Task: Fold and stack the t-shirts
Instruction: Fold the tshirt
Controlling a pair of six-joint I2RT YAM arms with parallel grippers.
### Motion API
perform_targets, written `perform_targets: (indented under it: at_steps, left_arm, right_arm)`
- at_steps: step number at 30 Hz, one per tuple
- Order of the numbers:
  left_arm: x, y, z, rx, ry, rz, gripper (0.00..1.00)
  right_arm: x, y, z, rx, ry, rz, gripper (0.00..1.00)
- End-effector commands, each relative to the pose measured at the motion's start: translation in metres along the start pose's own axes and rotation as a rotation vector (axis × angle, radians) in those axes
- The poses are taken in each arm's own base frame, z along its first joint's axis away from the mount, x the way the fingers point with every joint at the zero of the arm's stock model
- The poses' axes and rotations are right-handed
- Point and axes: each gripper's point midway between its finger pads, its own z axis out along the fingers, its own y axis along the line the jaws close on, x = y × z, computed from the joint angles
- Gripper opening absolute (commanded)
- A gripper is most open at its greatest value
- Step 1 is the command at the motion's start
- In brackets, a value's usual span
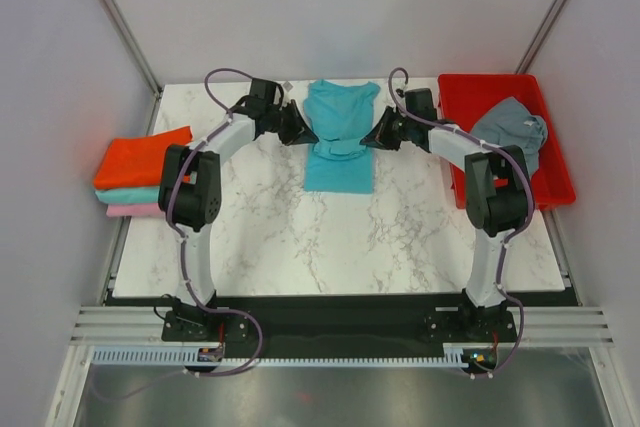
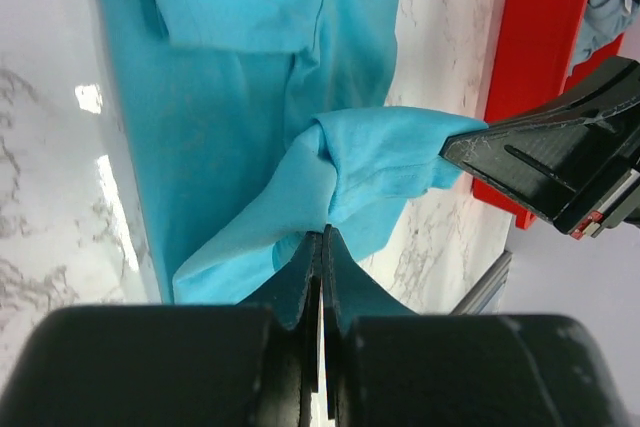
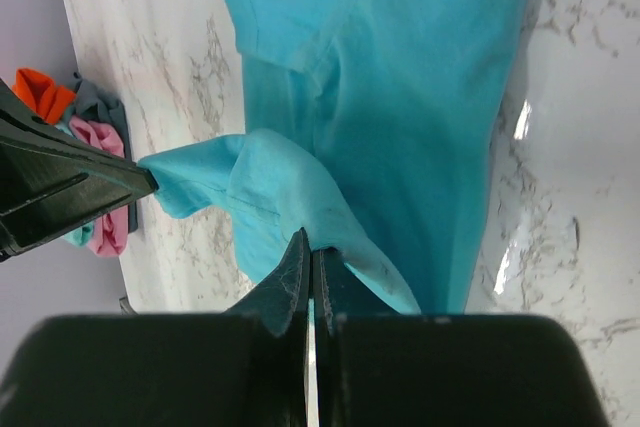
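since the turquoise t-shirt (image 1: 340, 162) is limp, light cloth lying at the far middle of the desk (image 1: 300, 237), edges are judged the best hold; its side folds are pinched by the left end effector (image 2: 320, 247) and the right end effector (image 3: 308, 252), both pressed together.

No text, brand, number or sign can be read in any view. A small red and white patch (image 2: 592, 219) on the body of the right gripper (image 2: 452, 147), seen from the left wrist camera, is too small and blurred to read. The turquoise t-shirt (image 1: 338, 137) shows only plain cloth.
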Motion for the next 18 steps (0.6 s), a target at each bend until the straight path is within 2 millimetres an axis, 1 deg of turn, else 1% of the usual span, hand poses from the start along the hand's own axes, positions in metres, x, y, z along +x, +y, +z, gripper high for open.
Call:
perform_targets:
  at_steps: [1, 3, 4, 5, 6, 7, 8, 9, 11, 12, 13, 14, 15, 16, 17, 18]
  left_arm:
    - [-0.031, -0.006, 0.010, 0.015, -0.068, 0.099, 0.02]
    - [-0.036, -0.004, 0.015, 0.009, -0.075, 0.113, 0.02]
    - [-0.042, -0.005, 0.016, 0.005, -0.094, 0.125, 0.02]
    - [-0.042, 0.001, 0.022, -0.006, -0.089, 0.120, 0.02]
    - [-0.045, 0.000, 0.023, 0.000, -0.095, 0.133, 0.03]
    - [-0.047, -0.001, 0.025, 0.006, -0.102, 0.147, 0.11]
    - [-0.051, 0.000, 0.025, 0.003, -0.113, 0.157, 0.33]
    - [-0.054, -0.002, 0.022, -0.004, -0.129, 0.172, 0.40]
    - [-0.060, -0.011, 0.012, -0.011, -0.152, 0.200, 0.50]
    - [-0.065, -0.025, -0.003, -0.002, -0.178, 0.235, 0.52]
    - [-0.064, -0.024, -0.011, -0.024, -0.183, 0.233, 0.55]
    - [-0.063, -0.027, -0.017, -0.028, -0.188, 0.242, 0.59]
    - [-0.063, -0.031, -0.027, -0.031, -0.198, 0.259, 0.60]
    - [-0.056, -0.037, -0.041, -0.028, -0.201, 0.267, 0.62]
    - [-0.048, -0.039, -0.049, -0.028, -0.187, 0.267, 0.63]
    - [-0.041, -0.039, -0.055, -0.025, -0.177, 0.270, 0.64]
  right_arm:
    - [-0.029, 0.009, 0.009, -0.034, -0.058, -0.057, 0.00]
    - [-0.033, 0.008, 0.014, -0.034, -0.061, -0.063, 0.00]
    - [-0.032, 0.003, 0.018, -0.023, -0.057, -0.056, 0.00]
    - [-0.033, 0.001, 0.021, -0.019, -0.059, -0.056, 0.00]
    - [-0.035, -0.002, 0.022, -0.011, -0.064, -0.055, 0.00]
    - [-0.034, -0.004, 0.024, -0.006, -0.063, -0.056, 0.03]
    - [-0.036, -0.006, 0.024, 0.000, -0.070, -0.067, 0.17]
    - [-0.038, -0.006, 0.023, 0.004, -0.077, -0.094, 0.41]
    - [-0.047, 0.001, 0.013, 0.010, -0.109, -0.128, 0.50]
    - [-0.048, 0.000, 0.008, 0.020, -0.118, -0.133, 0.57]
    - [-0.053, 0.008, -0.003, 0.014, -0.139, -0.158, 0.59]
    - [-0.055, 0.011, -0.010, 0.015, -0.150, -0.161, 0.59]
    - [-0.050, 0.005, -0.016, 0.028, -0.141, -0.146, 0.60]
    - [-0.052, 0.013, -0.029, 0.019, -0.157, -0.149, 0.61]
    - [-0.049, 0.013, -0.035, 0.016, -0.156, -0.140, 0.61]
    - [-0.037, 0.003, -0.038, 0.027, -0.131, -0.121, 0.61]
